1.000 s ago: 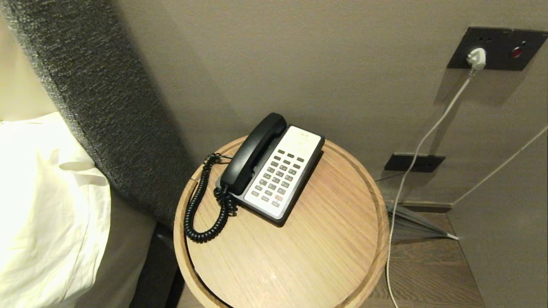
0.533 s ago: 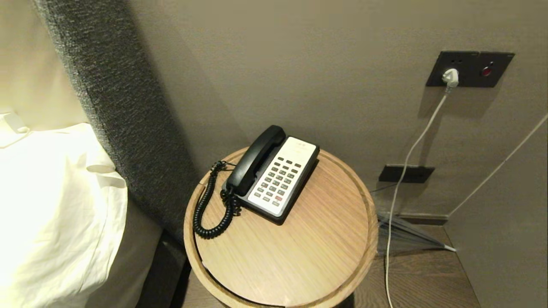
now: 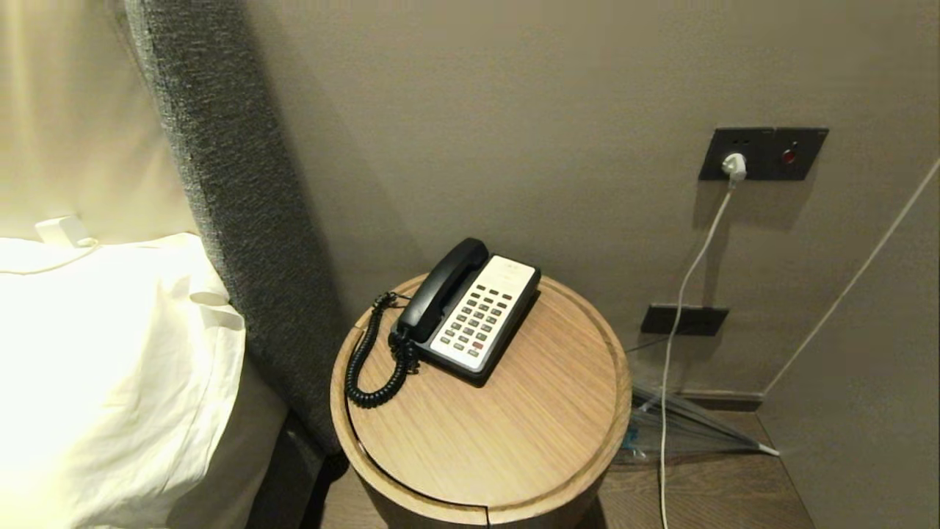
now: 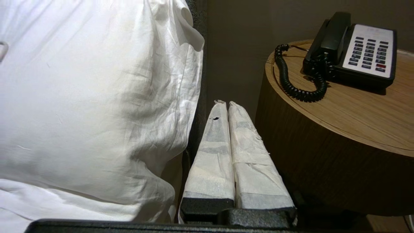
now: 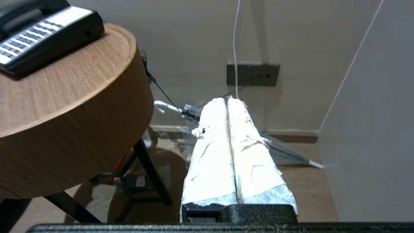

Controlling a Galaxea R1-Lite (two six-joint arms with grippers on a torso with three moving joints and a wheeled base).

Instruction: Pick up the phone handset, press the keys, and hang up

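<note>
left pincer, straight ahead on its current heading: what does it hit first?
Probably nothing on the table. The left pincer, shut, points into the dark gap between the white pillow and the round wooden table, below the tabletop. Likely the wall behind; depth is unclear.

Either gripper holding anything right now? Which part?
Nothing held. Left gripper and right gripper are shut on nothing; phone handset rests on its base.

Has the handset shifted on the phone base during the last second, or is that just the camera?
No. The phone handset lies in the same cradle spot on the phone base; the whole view shifted together, so the camera moved.
</note>
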